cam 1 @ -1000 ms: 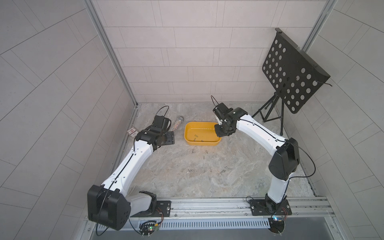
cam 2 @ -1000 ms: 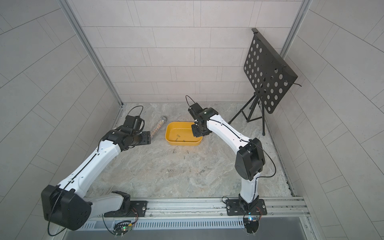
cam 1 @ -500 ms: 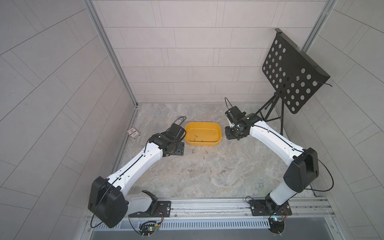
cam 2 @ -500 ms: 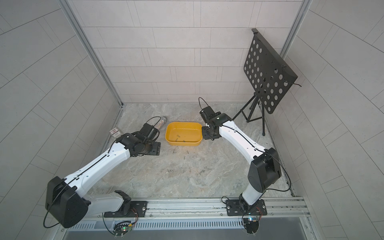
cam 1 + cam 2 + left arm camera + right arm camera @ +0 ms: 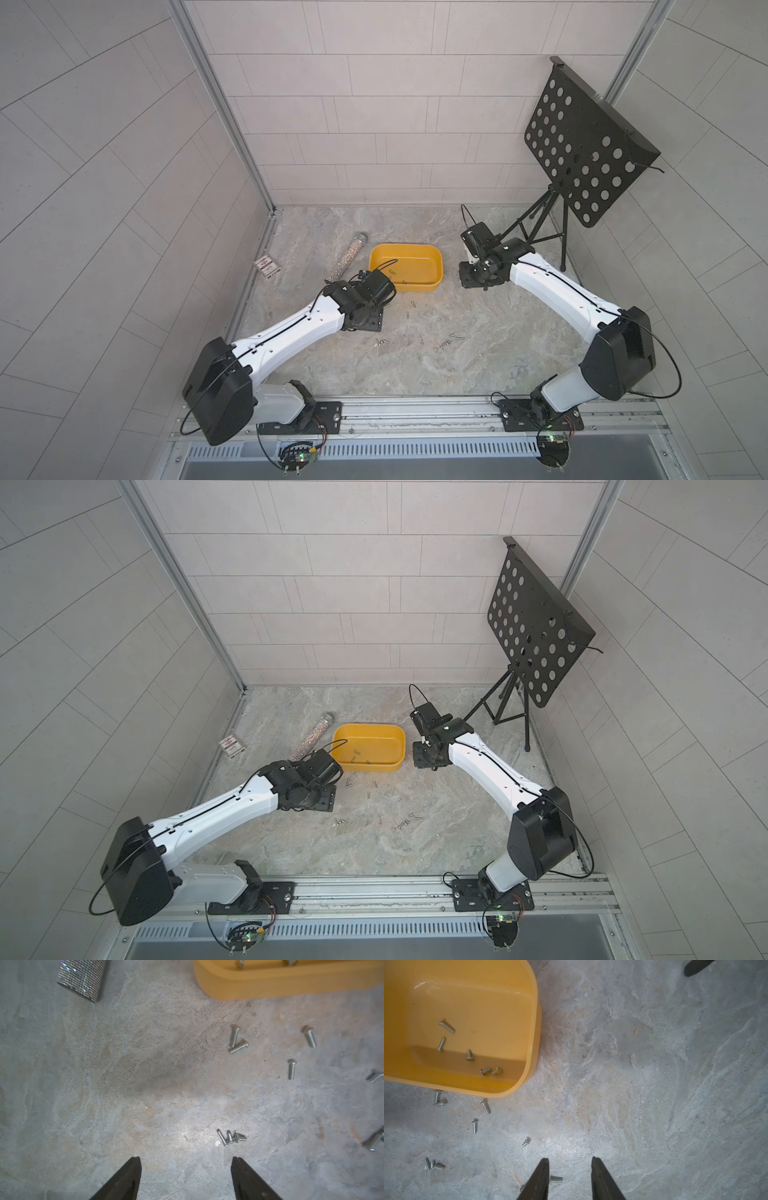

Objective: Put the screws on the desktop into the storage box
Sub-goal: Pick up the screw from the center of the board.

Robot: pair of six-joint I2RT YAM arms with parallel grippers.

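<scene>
Left wrist view has my left tool [image 5: 185, 1160] spread wide with nothing between its jaws. It hangs over bare bench [image 5: 124, 1084], a little short of a knot of three screws [image 5: 231, 1138] that touch one another. If I close on that knot, I judge I would trap one and flick the others away, since round shafts should roll readily on this smooth surface. My right tool [image 5: 570, 1160] has its jaws partly apart and empty, and a lone screw [image 5: 556, 1179] lies just beside one finger rather than centred. Closing from here would likely shove it sideways instead of catching it. Farther out, a pair of screws [image 5: 439, 1103] lies close to the front wall of the storage box [image 5: 535, 1028], which sits toward the bench's back edge with five screws already inside. A finger has little room there and could push the box. More screws are strewn between the box and the bench's front edge. Both arms are close to the box, so they could clash over it. A glittery tube [image 5: 81, 978] lies beside the box toward the left edge and could roll if the left arm brushes it.
</scene>
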